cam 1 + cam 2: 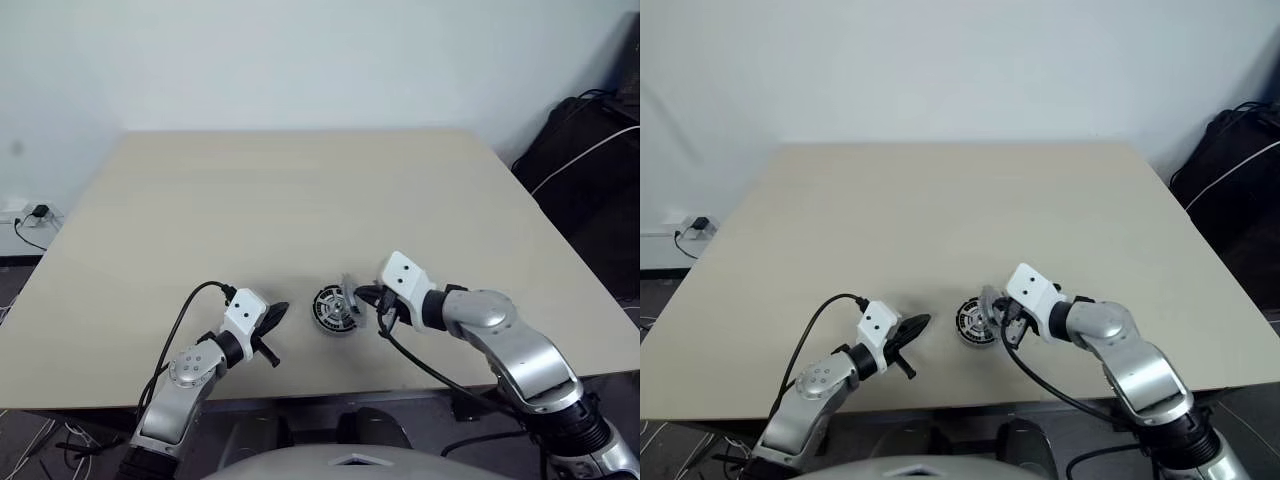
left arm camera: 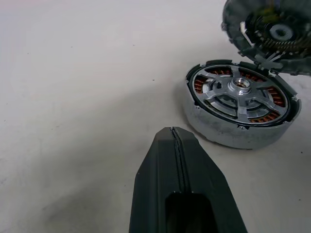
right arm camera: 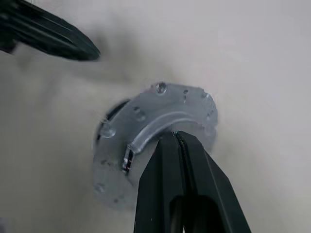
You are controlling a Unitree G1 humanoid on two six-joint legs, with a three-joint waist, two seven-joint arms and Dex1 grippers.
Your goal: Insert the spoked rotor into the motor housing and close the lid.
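On a pale wooden table [image 1: 300, 200] against a white wall, the motor housing [image 2: 240, 104] with the spoked rotor [image 2: 241, 92] seated inside lies near the front edge, the right gripper [image 1: 362, 296] clamped on the tilted lid [image 3: 155, 141] above it, the left gripper [image 1: 280, 311] pressed together just left.

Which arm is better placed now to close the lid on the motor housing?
The right. Its claw is shut on the lid, held tilted beside the motor housing, where the spoked rotor already sits. The left claw is shut, apart from the housing, holding nothing.
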